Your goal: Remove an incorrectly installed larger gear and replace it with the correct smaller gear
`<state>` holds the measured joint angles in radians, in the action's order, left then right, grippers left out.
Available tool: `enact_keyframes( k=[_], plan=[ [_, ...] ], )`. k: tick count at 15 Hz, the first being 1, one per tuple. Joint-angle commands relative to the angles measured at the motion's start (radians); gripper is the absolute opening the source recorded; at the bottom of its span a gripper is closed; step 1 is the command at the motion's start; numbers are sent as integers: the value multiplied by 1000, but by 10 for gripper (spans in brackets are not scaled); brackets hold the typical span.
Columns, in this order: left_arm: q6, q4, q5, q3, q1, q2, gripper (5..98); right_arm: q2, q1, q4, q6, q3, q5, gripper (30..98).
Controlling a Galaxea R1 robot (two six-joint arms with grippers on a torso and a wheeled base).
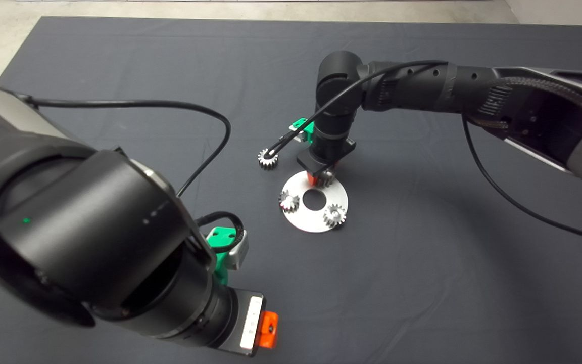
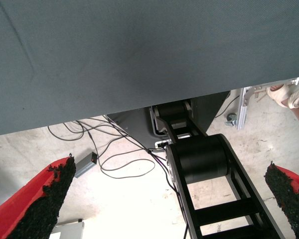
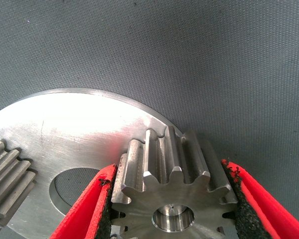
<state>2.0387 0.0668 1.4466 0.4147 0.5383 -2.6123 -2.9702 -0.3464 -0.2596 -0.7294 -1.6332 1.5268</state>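
Head view: right gripper (image 1: pixel 323 177) stands upright over the far edge of the round plate (image 1: pixel 339 193), at the third gear position; left gripper (image 1: pixel 263 328) waits at the near left, off the work.
Right gripper: its pads (image 3: pixel 105 209) flank a toothed gear (image 3: pixel 172 186) on both sides, touching or nearly touching the tooth tips; whether they pinch yet cannot be told.
Left gripper: spread wide and empty, its wrist view showing the mat (image 2: pixel 139 55) edge, floor cables and a person's shoe (image 2: pixel 291 94).
Gear in the gripper: sits on the plate; it looks like the larger gear, though its taper cannot be confirmed.
Plate: two small gears (image 1: pixel 289 201) occupy its near side around the centre hole (image 1: pixel 314 199).
Smaller gear (image 1: pixel 268 159): lies loose on the surface, near the plate's far-left side, a cable end crossing it.
Risk: pads bearing on tooth tips could slip and drop the gear onto the plate.
Risk: a tilted lift could bind the gear on its seat or drag the plate.
Risk: the dangling cable could nudge the loose gear.
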Motion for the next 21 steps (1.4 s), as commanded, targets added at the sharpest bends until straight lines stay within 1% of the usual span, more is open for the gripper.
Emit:
enact_keyframes(
  k=[1,12,21],
  plan=[
    [9,-18,-4,-15,17,-1,982,-7,-25,-33,-2,14,110,512],
    [9,-16,-3,-15,17,-2,982,-7,-34,-33,-5,12,110,504],
    [9,-18,-5,-15,17,-2,982,-7,-71,-33,-8,12,108,504]
  ],
)
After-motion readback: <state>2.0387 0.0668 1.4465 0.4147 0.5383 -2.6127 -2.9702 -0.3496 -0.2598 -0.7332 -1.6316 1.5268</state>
